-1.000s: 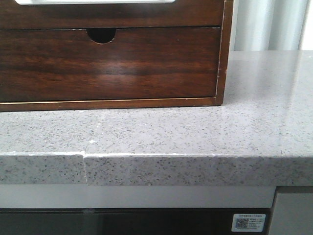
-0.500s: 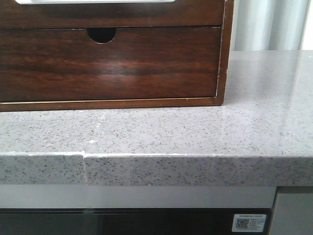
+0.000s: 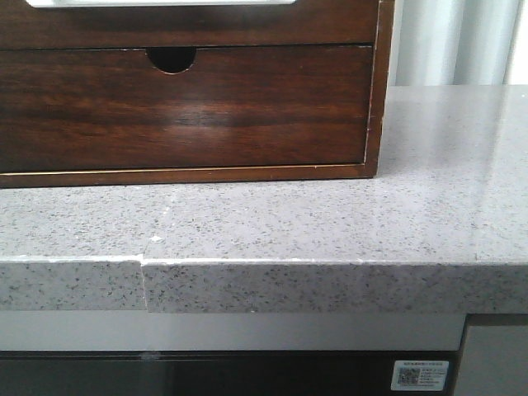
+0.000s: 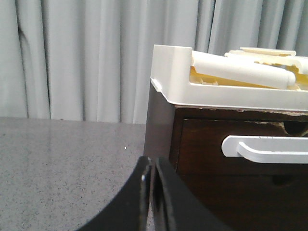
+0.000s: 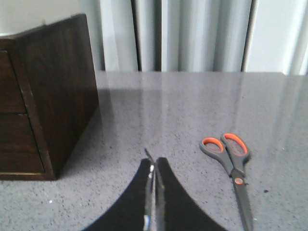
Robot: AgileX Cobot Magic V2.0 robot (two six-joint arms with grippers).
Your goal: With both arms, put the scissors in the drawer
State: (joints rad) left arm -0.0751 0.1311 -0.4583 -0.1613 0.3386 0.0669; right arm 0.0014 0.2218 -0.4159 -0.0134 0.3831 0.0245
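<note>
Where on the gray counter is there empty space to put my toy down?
Bare counter lies in front of the wooden cabinet, out to the counter's front edge. More bare stone lies between the cabinet's side and the scissors, and behind them toward the curtain. The cabinet's top tray is full.

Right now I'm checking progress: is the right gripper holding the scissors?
No, the scissors lie flat on the grey countertop, apart from the shut right gripper.

Scissors [image 5: 234, 172] flat, blades together; drawer [image 4: 240, 147] shut — white-handled.
</note>
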